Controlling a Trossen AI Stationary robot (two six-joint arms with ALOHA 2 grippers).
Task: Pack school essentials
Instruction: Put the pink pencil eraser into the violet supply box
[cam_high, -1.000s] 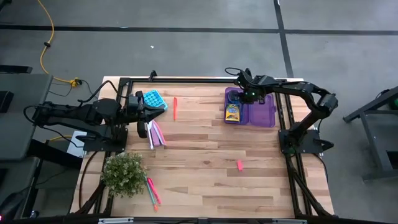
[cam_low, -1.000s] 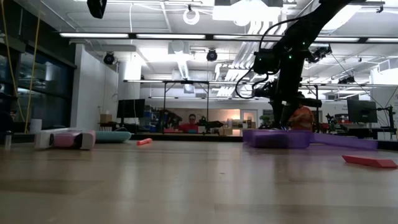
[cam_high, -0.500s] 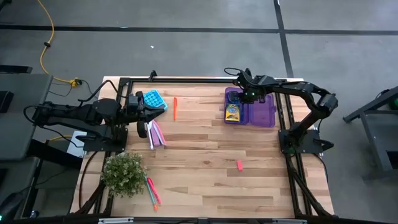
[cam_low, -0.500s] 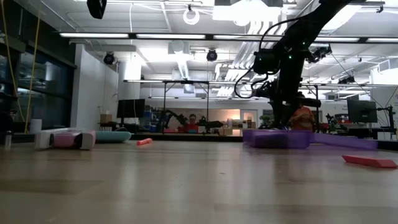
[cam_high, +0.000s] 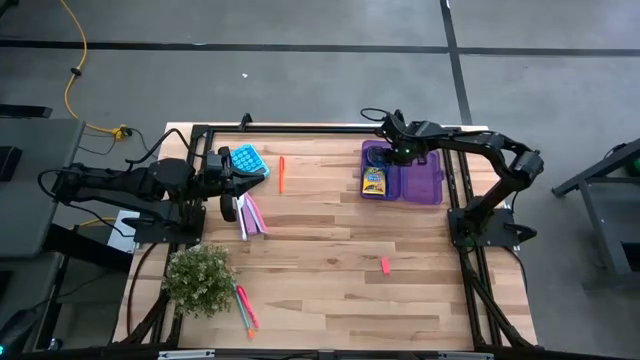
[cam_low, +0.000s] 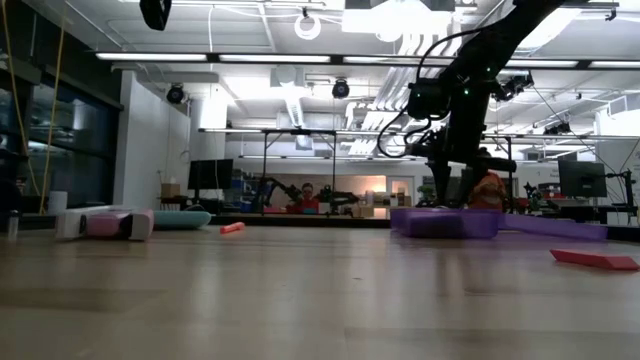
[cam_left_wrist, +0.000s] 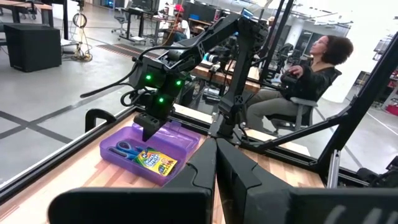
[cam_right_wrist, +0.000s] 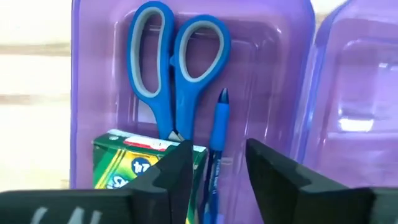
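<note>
An open translucent purple case (cam_right_wrist: 87, 93) lies at the table's far right. In its tray lie blue-handled scissors (cam_right_wrist: 177, 68), a blue pen (cam_right_wrist: 216, 140) and a yellow-green crayon box (cam_right_wrist: 134, 165). My right gripper (cam_right_wrist: 217, 171) hangs just above the tray, pointing down and open. Its fingers stand on either side of the pen's near end, which lies flat beside the crayon box. The high view shows this gripper (cam_high: 398, 153) over the case (cam_high: 425, 185). My left gripper (cam_left_wrist: 216, 168) waits shut and level at the table's left side.
An orange pen (cam_high: 281, 173) lies at the far middle and a pink eraser (cam_high: 385, 265) on the bare wood. A teal box (cam_high: 247, 160) and a pink, white and purple case lie by my left gripper. A potted plant (cam_high: 200, 280) and more pens (cam_high: 243, 307) sit near left. A seated person (cam_left_wrist: 311, 74) is beyond the table.
In the low view my right gripper's fingers stand a little wider apart over the purple case than before; the arm has kept its place.
</note>
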